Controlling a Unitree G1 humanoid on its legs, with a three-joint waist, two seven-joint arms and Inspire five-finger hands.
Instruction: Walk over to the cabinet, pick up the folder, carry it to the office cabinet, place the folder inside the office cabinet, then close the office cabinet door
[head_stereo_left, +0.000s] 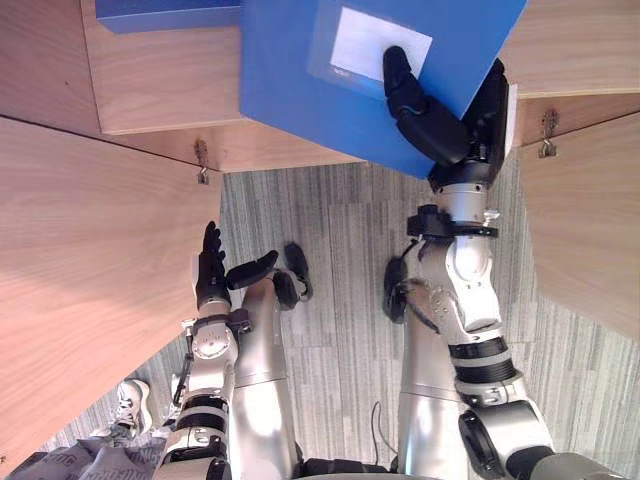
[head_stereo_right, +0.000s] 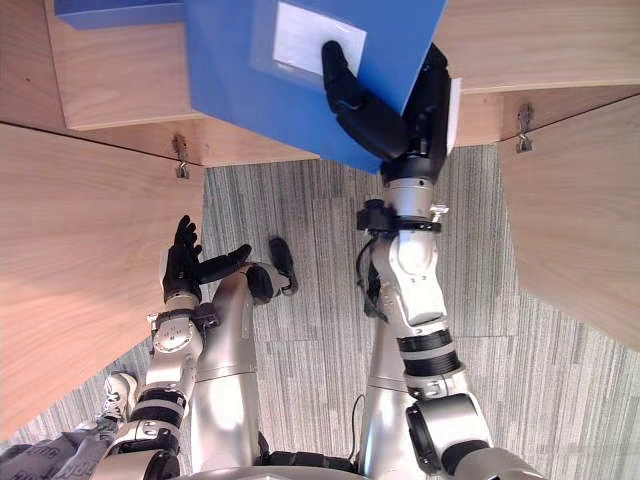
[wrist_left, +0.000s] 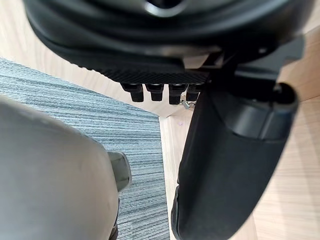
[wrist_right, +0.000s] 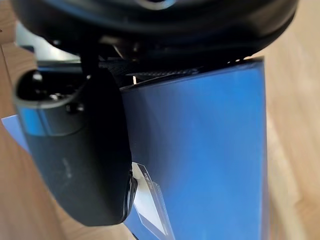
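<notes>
At the far left, the left door of the cabinet stood swung open, a broad wooden panel. The left hand hovered just beside its inner edge above the grey carpet, fingers straight and together, thumb spread sideways, holding nothing.

Two small metal fittings hung under the front edge of the wooden shelf, one near the left door and one near the right.

There were two blue folders. The second blue folder lay on the shelf at the back left, only its near edge in sight. To its right was the blue folder with one white label. It sat tilted over the shelf, its near corner jutting past the front edge over the carpet. Whether it rested on the wood could not be told.

The right hand pinched that folder at its near right corner, the thumb pressed across the cover onto the label and the fingers under the far side.

At the far right, the right door stood open too.
</notes>
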